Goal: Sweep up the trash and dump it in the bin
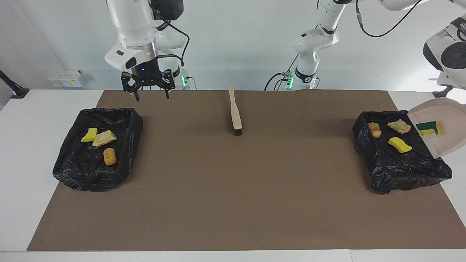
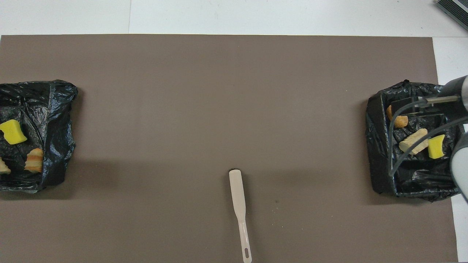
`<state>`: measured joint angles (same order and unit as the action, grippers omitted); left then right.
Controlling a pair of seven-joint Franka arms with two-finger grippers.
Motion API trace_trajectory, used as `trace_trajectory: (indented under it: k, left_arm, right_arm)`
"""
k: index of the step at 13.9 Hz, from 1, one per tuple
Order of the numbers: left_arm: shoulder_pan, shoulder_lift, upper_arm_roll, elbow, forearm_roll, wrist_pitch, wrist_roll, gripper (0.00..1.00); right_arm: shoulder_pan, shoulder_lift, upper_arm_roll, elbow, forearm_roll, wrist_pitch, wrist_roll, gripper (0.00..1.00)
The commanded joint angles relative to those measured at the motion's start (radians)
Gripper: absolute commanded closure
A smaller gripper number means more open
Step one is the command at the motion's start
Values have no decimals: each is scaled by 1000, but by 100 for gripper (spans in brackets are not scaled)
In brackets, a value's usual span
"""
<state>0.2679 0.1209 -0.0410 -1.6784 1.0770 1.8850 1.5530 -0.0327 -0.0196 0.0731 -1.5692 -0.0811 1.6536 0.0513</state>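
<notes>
At the left arm's end of the table (image 1: 22, 153), a pale, smooth, shallow dustpan (image 1: 449, 145) is hanging tilted, its lip touching the rim of a bin (image 1: 397, 171) lined with crinkled, glossy black plastic. One green-and-yellow sponge piece (image 1: 429, 128), blocky and soft-edged, is lying in the pan. Three scraps are resting on the liner: a striped orange-tan lump (image 1: 374, 129), a flat crumbly tan chunk (image 1: 399, 126) and a curved yellow sponge piece (image 1: 399, 145). The left gripper has its fingers partly closed, most likely around an object.

A second black-lined bin (image 1: 72, 171) is sitting at the right arm's end of the matte brown mat (image 1: 233, 200). It is holding a yellow sponge wedge (image 1: 89, 135), an angular pale tan chunk (image 1: 104, 138) touching that wedge, and a rough orange-brown lump (image 1: 109, 156) lying apart, farther from the robots.

The right gripper (image 1: 151, 96) is hovering high above this bin, its dark fingers spread apart and holding nothing.

A brush (image 1: 236, 112) with a slim, pale, flat handle and short black bristles is lying on the mat midway between the bins, its bristle end pointing away from the robots.
</notes>
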Motion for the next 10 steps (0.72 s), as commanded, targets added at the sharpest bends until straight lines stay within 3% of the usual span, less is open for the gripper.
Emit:
trace_trajectory:
  k: [1,4,10]
  left_arm:
    - [-12,-4,10,12,-5,-9,3,100]
    - [8,6,19,69,-97,-15,3,100]
    - [126,-10,24,72,-247,-40,-63,100]
  right_arm:
    - [7,-2,-59,12,56,-50,18,0]
    - [7,-40,-81,-8,67,-136,28,0]
    - [2,-97,-81,-95,107,-107,32,0]
